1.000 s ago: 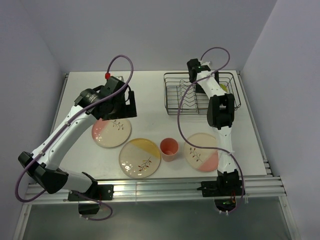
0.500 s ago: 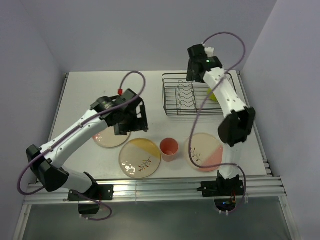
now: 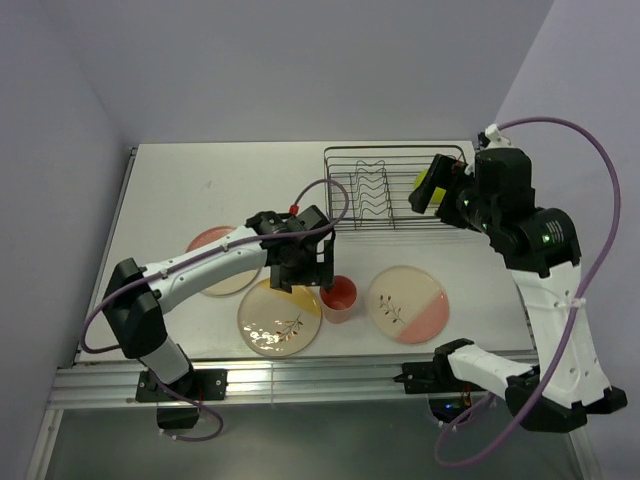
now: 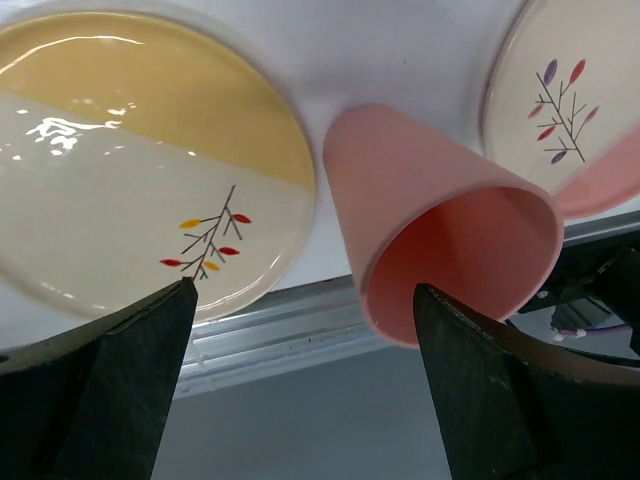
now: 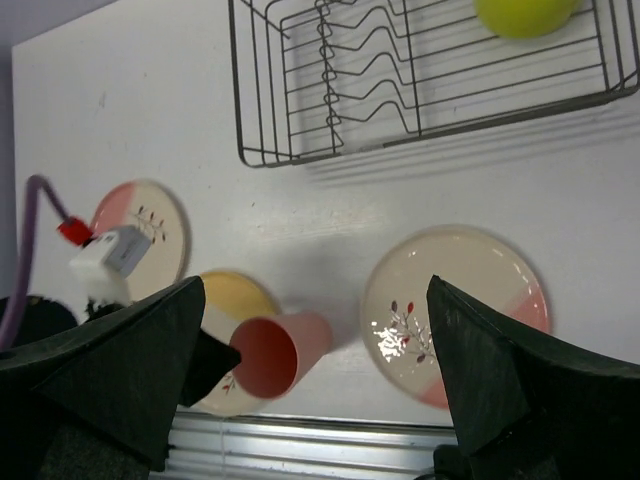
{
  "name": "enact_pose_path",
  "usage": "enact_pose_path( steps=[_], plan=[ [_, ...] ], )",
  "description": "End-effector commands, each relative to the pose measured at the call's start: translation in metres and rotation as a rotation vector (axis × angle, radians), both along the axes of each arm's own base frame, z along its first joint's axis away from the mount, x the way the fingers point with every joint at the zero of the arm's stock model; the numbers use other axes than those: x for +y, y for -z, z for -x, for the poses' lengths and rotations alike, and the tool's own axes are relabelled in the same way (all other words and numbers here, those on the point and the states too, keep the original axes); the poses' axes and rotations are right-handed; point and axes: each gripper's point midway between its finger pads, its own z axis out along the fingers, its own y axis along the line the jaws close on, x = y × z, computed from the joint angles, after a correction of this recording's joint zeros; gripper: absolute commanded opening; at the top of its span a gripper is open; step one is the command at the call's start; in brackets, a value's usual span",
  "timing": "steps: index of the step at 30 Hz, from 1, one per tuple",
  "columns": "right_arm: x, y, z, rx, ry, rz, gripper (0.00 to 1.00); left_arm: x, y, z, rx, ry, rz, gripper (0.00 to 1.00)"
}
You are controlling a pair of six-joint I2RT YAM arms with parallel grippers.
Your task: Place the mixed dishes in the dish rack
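Pink cup (image 3: 338,294) upright on the white table (image 3: 200,180), near its front edge, between the yellow plate (image 3: 280,316) on its left and a pink-segment plate (image 3: 407,304) on its right; the cup's base lies just beside the yellow plate's rim in the left wrist view. Left gripper (image 3: 318,275) hangs over the cup with its jaws spread wide and nothing held; in its wrist view the cup's mouth lies partly behind the right-hand finger (whether it touches cannot be told). A second pink-segment plate (image 3: 212,268) lies flat further left, partly hidden under the left arm. All three plates lie flat on the table, each showing a dark sprig motif. Rack (image 3: 395,187), black wire, stands at the back right of the table, well apart from the cup, its wavy dividers holding no plate. Green bowl (image 5: 525,12) sits inside the rack at its right end, beside the dividers. Right gripper (image 3: 440,188) hangs high above the rack's right end, jaws fully spread and empty; its wrist camera takes in rack, cup and all three plates from above.
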Motion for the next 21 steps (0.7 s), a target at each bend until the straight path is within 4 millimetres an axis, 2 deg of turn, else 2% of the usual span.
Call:
enact_pose_path(
  steps=[1, 4, 7, 8, 9, 10, 11, 13, 14, 15, 16, 18, 19, 20, 21],
  plan=[
    [0.006, 0.013, 0.024, 0.06, -0.041, -0.037, 1.0, -0.02, 0.007, 0.001, -0.012, 0.057, 0.038, 0.96],
    [0.004, 0.018, 0.032, 0.072, -0.035, -0.043, 1.0, -0.023, 0.021, 0.001, 0.004, 0.083, 0.015, 0.95],
    [0.003, 0.019, 0.036, 0.073, -0.033, -0.045, 1.0, -0.025, 0.035, 0.005, 0.034, 0.107, 0.004, 0.89],
    [0.003, 0.019, 0.036, 0.072, -0.033, -0.048, 1.0, -0.026, 0.037, 0.005, 0.033, 0.114, 0.004, 0.8],
    [0.003, 0.018, 0.036, 0.074, -0.032, -0.048, 1.0, -0.027, 0.037, 0.005, 0.034, 0.12, 0.007, 0.76],
    [0.003, 0.019, 0.036, 0.083, -0.034, -0.046, 1.0, -0.029, 0.035, 0.004, 0.029, 0.124, 0.016, 0.69],
    [0.005, 0.017, 0.036, 0.08, -0.041, -0.053, 1.0, -0.03, 0.032, 0.002, 0.019, 0.134, 0.02, 0.52],
    [0.012, 0.016, 0.033, 0.093, -0.066, -0.079, 1.0, -0.037, 0.018, -0.004, -0.009, 0.148, 0.045, 0.36],
    [0.017, 0.012, 0.033, 0.093, -0.087, -0.097, 1.0, -0.039, 0.014, -0.006, -0.017, 0.156, 0.053, 0.2],
    [0.021, 0.014, 0.03, 0.107, -0.098, -0.108, 1.0, -0.04, 0.012, -0.01, -0.019, 0.168, 0.054, 0.08],
    [0.028, 0.013, 0.029, 0.117, -0.125, -0.132, 1.0, -0.043, 0.002, -0.013, -0.026, 0.174, 0.068, 0.0],
    [0.036, 0.009, 0.025, 0.129, -0.154, -0.16, 1.0, -0.043, -0.013, -0.022, -0.05, 0.176, 0.081, 0.0],
    [0.043, 0.007, 0.026, 0.14, -0.191, -0.196, 1.0, -0.049, -0.036, -0.03, -0.089, 0.171, 0.12, 0.0],
    [0.047, 0.005, 0.026, 0.144, -0.217, -0.213, 1.0, -0.045, -0.049, -0.035, -0.091, 0.152, 0.147, 0.0],
    [0.052, 0.007, 0.024, 0.164, -0.241, -0.23, 1.0, -0.045, -0.075, -0.038, -0.12, 0.146, 0.218, 0.0]
  ],
)
